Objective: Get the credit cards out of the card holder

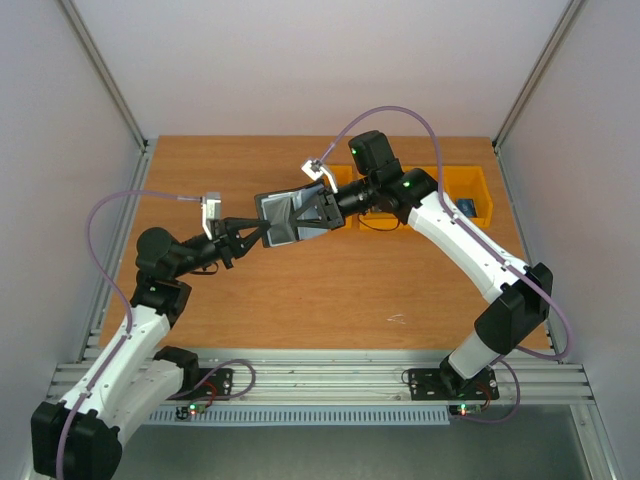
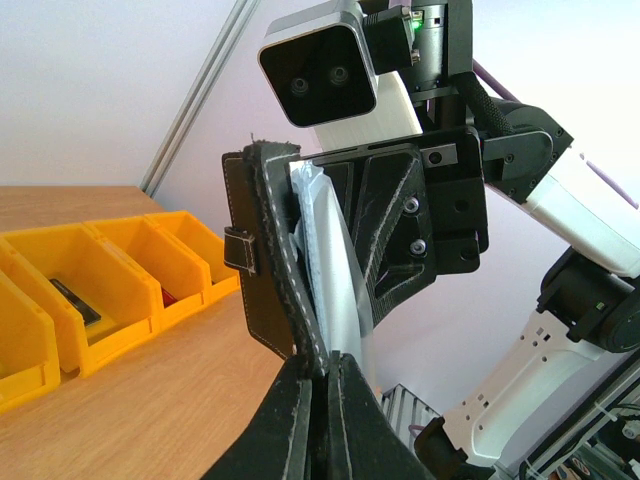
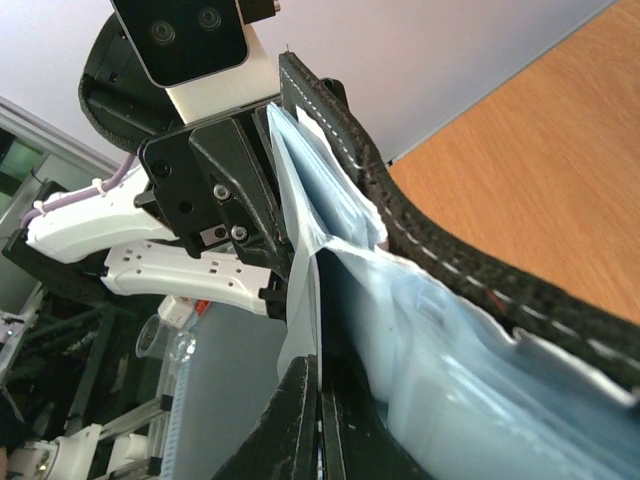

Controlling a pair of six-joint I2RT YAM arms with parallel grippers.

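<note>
Since the left gripper (image 2: 322, 372) is clenched on the cover edge of the small black stitched-leather bifold card holder (image 1: 283, 220), held aloft above the brown wooden table (image 1: 330, 290), the right gripper (image 3: 318, 375), pinched shut on its pale grey-blue inner pocket, should draw straight outward, gently. Whether a credit card sits in that pinch I cannot tell.

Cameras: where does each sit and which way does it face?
Top: above and behind the arms, looking down at the table; both show.
Left wrist: looks along the left gripper at the wallet and right gripper.
Right wrist: looks along its own gripper at the wallet's lining and the left gripper.
Shared: both wrist views show the wallet between both grippers.
</note>
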